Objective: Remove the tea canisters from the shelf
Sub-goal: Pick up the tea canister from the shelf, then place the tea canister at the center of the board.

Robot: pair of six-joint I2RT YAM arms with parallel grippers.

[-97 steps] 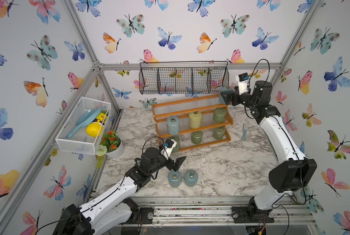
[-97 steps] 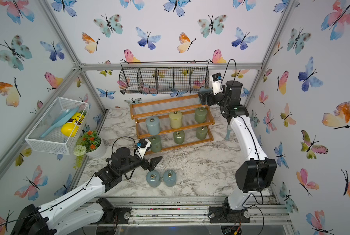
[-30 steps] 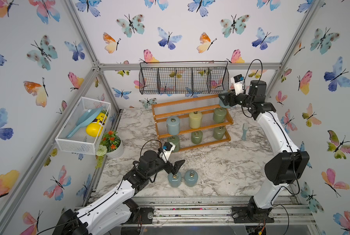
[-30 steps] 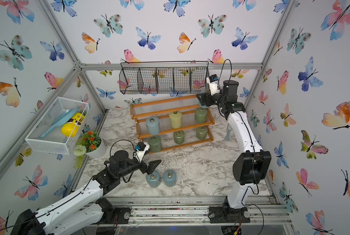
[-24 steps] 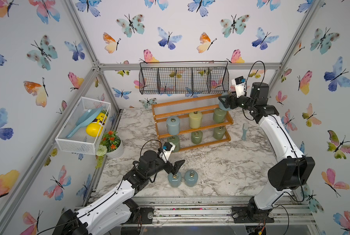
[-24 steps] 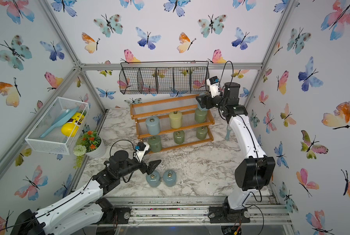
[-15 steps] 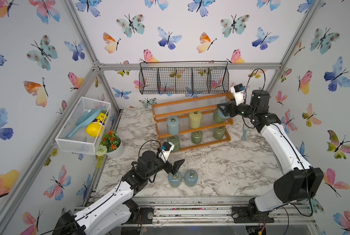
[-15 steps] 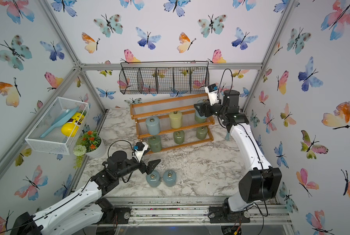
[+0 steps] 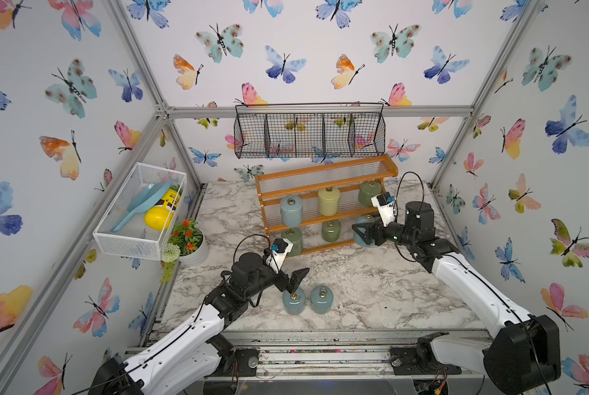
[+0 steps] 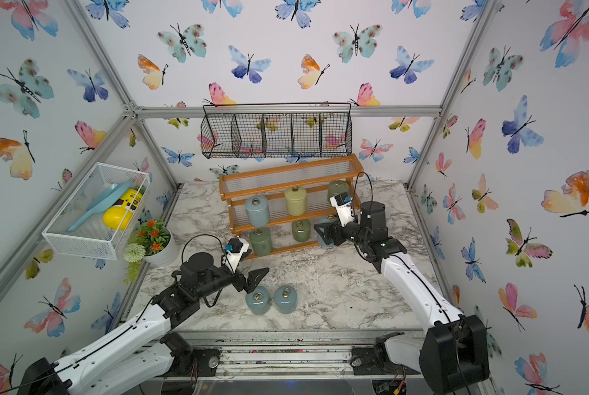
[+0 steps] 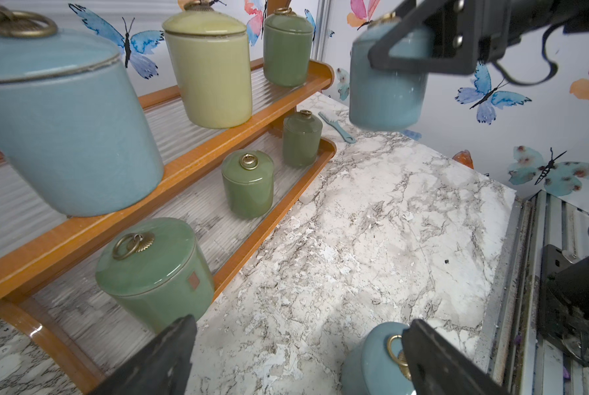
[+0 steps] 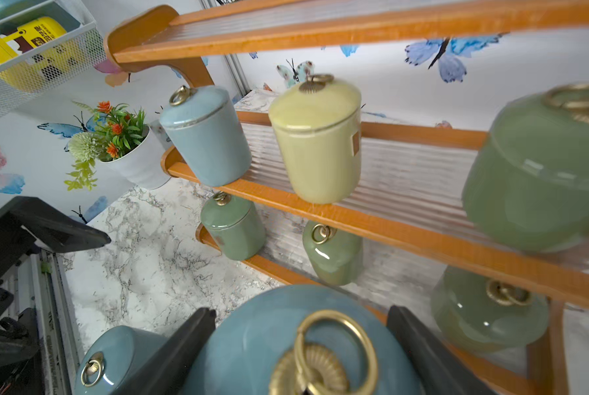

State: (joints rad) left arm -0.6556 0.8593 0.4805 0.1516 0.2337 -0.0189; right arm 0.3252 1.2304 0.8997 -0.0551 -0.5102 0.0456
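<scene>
The orange-brown shelf (image 9: pixel 323 169) holds a blue-grey (image 9: pixel 291 211), a pale yellow (image 9: pixel 328 201) and a green tea canister (image 9: pixel 369 192) on its middle tier. Two green ones (image 9: pixel 292 239) (image 9: pixel 331 230) show on the bottom tier; a third (image 12: pixel 488 307) appears in the right wrist view. My right gripper (image 9: pixel 361 232) (image 12: pixel 301 342) is shut on a blue-grey canister (image 9: pixel 364 237), held off the table before the shelf's right end. Two blue-grey canisters (image 9: pixel 293 301) (image 9: pixel 321 299) stand on the marble. My left gripper (image 9: pixel 294 278) (image 11: pixel 296 355) hangs open just above the left one.
A black wire basket (image 9: pixel 308 135) hangs above the shelf. A white mesh basket (image 9: pixel 139 212) on the left wall holds a yellow bottle and a blue scoop. A flower pot (image 9: pixel 188 242) stands at the table's left edge, and a small blue comb (image 11: pixel 337 126) lies right of the shelf.
My right gripper has carried the blue-grey canister down and forward from beside the top tier to the bottom tier's level. The left arm has barely moved.
</scene>
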